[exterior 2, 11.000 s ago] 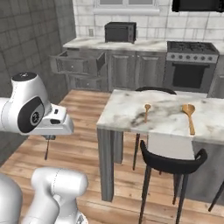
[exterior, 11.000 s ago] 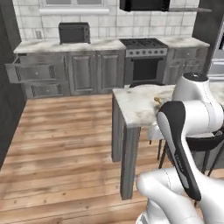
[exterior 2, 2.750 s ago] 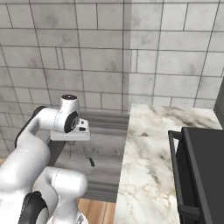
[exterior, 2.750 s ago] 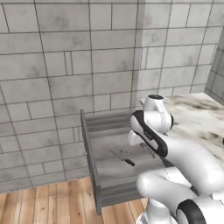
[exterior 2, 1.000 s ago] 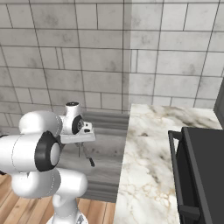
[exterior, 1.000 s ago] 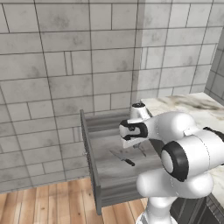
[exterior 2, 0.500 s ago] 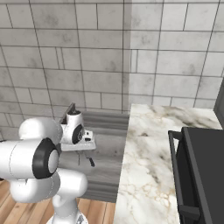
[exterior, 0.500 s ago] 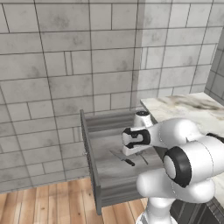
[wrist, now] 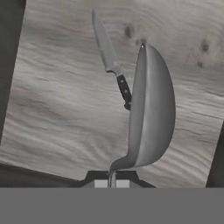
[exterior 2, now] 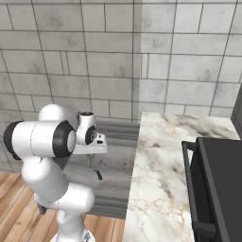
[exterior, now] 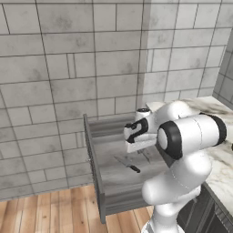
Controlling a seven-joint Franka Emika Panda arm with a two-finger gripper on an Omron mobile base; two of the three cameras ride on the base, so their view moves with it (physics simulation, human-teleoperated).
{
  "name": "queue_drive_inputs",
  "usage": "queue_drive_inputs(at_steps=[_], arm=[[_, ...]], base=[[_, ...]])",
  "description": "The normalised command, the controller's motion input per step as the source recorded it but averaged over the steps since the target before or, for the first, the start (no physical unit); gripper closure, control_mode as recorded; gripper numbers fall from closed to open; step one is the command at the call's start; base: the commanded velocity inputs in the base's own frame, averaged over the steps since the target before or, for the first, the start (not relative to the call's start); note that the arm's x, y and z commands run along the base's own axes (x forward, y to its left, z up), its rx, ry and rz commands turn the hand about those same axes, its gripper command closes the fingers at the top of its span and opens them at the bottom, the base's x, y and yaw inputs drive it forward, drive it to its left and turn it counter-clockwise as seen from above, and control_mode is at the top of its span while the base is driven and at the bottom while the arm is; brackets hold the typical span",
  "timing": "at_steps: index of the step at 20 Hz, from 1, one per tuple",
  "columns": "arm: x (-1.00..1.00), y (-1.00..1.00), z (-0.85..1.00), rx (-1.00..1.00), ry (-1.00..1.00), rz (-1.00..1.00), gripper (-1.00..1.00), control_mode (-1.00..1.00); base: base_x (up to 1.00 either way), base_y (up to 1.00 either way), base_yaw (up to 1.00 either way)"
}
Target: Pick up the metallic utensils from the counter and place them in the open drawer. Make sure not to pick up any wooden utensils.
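Over the open drawer (exterior: pixel 109 184), arm bent low, fingers (wrist: pixel 112 178) clamped on a metal spoon (wrist: pixel 151 109), knife (wrist: pixel 112 66) beneath.

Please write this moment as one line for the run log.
phase: over open drawer | tool: shut on metal spoon | knife: lying in drawer | release: not yet done
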Motion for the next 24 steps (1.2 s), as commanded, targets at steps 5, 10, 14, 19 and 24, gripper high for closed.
queue_drive_inputs(at_steps=[5, 10, 14, 19, 24], arm=[[0.03, -0.01, -0.09, 0.0, 0.15, 0.0, 1.0, -1.0], [-0.16, -0.01, -0.39, 0.0, 0.09, 0.0, 1.0, -1.0], [0.14, -0.03, -0.46, 0.0, 0.03, -0.01, 1.0, -1.0], [0.2, -0.01, -0.53, 0.0, 0.0, -0.01, 1.0, -1.0], [0.0, -0.07, -0.49, 0.0, -0.04, -0.01, 1.0, -1.0]], base=[[0.0, 0.0, 0.0], [0.0, 0.0, 0.0], [0.0, 0.0, 0.0], [0.0, 0.0, 0.0], [0.0, 0.0, 0.0]])
